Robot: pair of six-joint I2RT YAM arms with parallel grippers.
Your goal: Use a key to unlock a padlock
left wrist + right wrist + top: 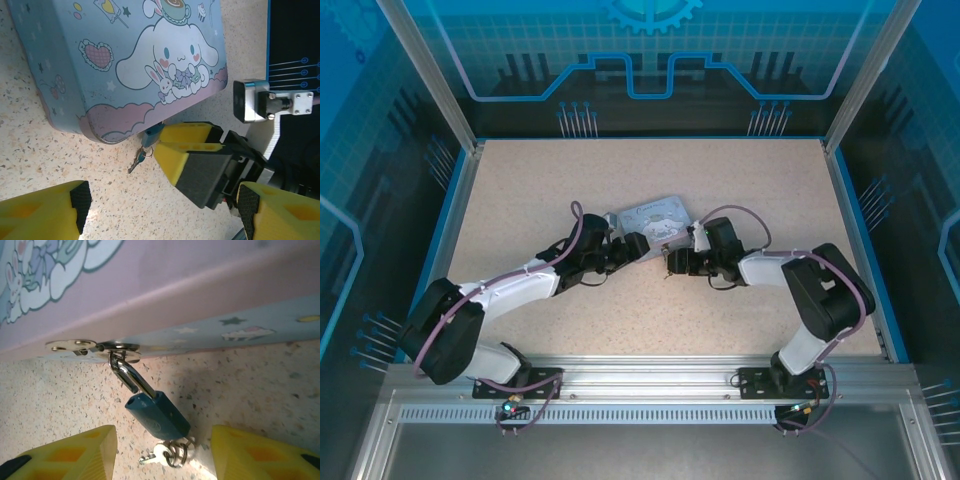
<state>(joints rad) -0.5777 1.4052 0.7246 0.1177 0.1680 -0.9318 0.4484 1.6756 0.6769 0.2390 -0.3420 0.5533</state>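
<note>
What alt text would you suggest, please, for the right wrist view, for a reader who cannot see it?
A small blue padlock hangs by its shackle from the metal hasp of a pastel cartoon-print box over a speckled table. A silver key on a ring lies at its base, between two open yellow fingers.

The left arm (520,285) rose from its near-left base, folded at a low elbow out by the left side and stretched its forearm up and rightward toward the centre. There the left gripper (632,247) pointed right with its yellow fingers (45,215) spread wide, holding nothing. The right arm (830,290) bent sharply at its elbow on the near right and doubled back leftward, so the right gripper (672,262) faced the left one, tips near but apart, its own fingers (70,455) likewise parted and gripping nothing.
</note>
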